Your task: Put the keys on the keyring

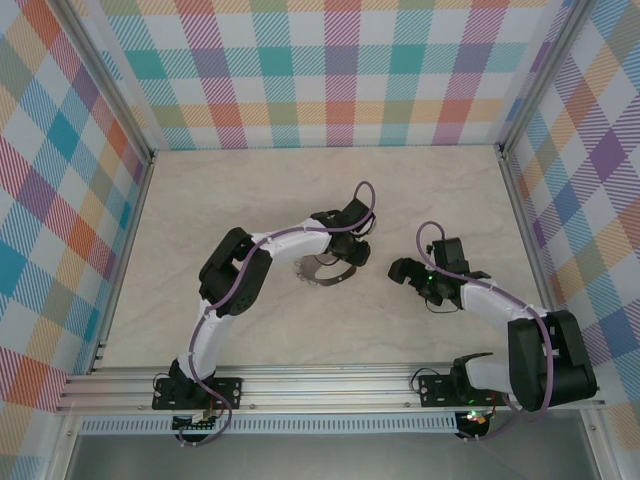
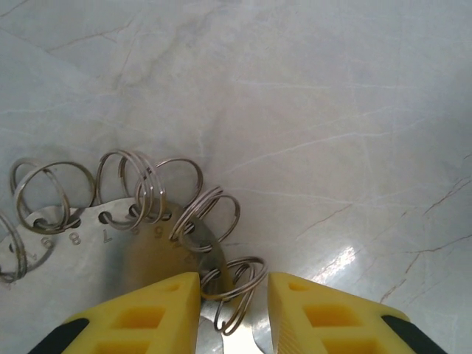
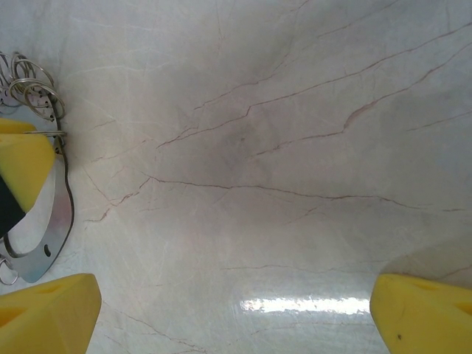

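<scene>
The keyring (image 1: 322, 275) is a curved silver plate with numbered holes, each carrying a small split ring, and it lies mid-table. My left gripper (image 1: 345, 250) reaches down onto its right end. In the left wrist view the plate (image 2: 140, 251) runs in under the yellow fingers (image 2: 147, 313), and my left gripper (image 2: 234, 310) is closing around one split ring and the plate's end. My right gripper (image 1: 400, 270) hovers to the right of it, wide open (image 3: 236, 317) over bare table, and the keyring (image 3: 55, 221) shows at the left edge of the right wrist view. The keys are out of view.
The marble-patterned tabletop (image 1: 250, 190) is walled by checked panels on three sides, with a metal rail (image 1: 330, 385) along the near edge. The left gripper's yellow finger (image 3: 22, 162) shows beside the keyring in the right wrist view.
</scene>
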